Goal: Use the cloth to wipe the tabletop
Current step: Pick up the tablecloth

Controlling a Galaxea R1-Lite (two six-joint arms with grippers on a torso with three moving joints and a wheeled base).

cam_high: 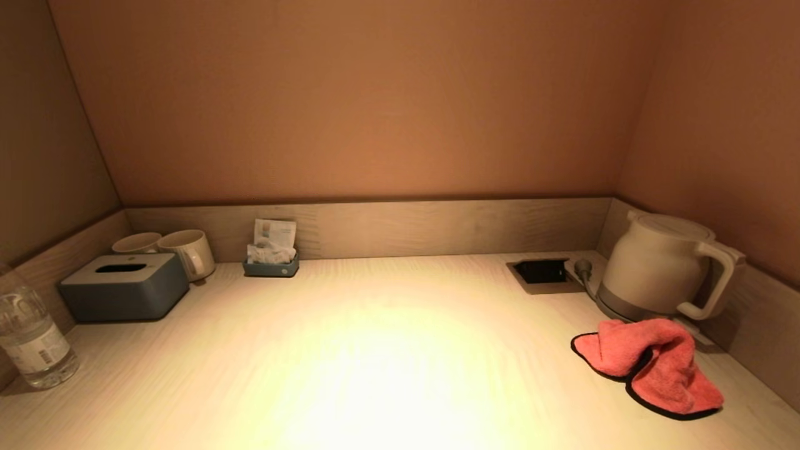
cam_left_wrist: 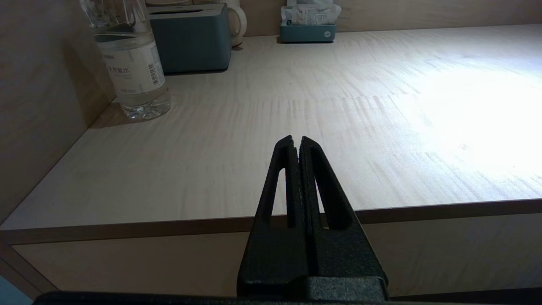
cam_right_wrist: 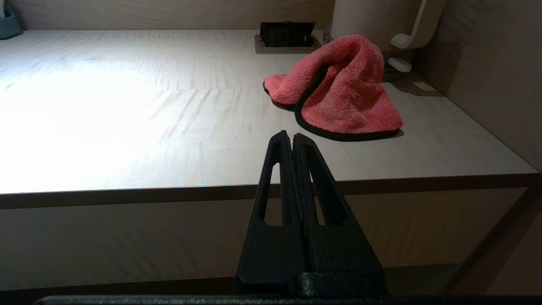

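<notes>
A pink cloth with a black hem [cam_high: 653, 362] lies crumpled on the pale wooden tabletop [cam_high: 387, 350] at the front right, just before the kettle; it also shows in the right wrist view [cam_right_wrist: 343, 91]. My right gripper [cam_right_wrist: 293, 134] is shut and empty, held off the table's front edge, short of the cloth. My left gripper [cam_left_wrist: 296, 139] is shut and empty, held off the front edge at the left side. Neither gripper shows in the head view.
A white kettle [cam_high: 662, 269] and a recessed socket box [cam_high: 542, 272] stand at the back right. A water bottle [cam_high: 31, 337], a grey tissue box [cam_high: 125, 286], two mugs [cam_high: 187, 250] and a sachet holder [cam_high: 272, 257] stand at the left and back. Walls close in three sides.
</notes>
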